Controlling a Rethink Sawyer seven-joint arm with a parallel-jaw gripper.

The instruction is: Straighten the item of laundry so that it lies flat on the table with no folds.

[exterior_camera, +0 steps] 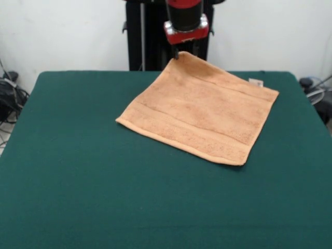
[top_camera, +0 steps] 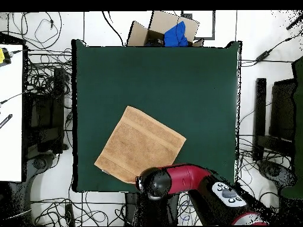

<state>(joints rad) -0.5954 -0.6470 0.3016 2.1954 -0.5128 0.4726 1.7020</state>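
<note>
Towel near table (exterior_camera: 78, 181) edge, jaws (exterior_camera: 176, 53) at raised corner

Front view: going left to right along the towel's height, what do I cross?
Bare green table → towel's left corner → towel, with the gripper above its far corner → white tag → towel's right corner → bare table again.

Tan terry towel (exterior_camera: 199, 111) spread out with far corner raised, turned diamond-wise, border bands visible, white tag (exterior_camera: 256, 82) at one corner; lies on green table (exterior_camera: 78, 171).
</note>
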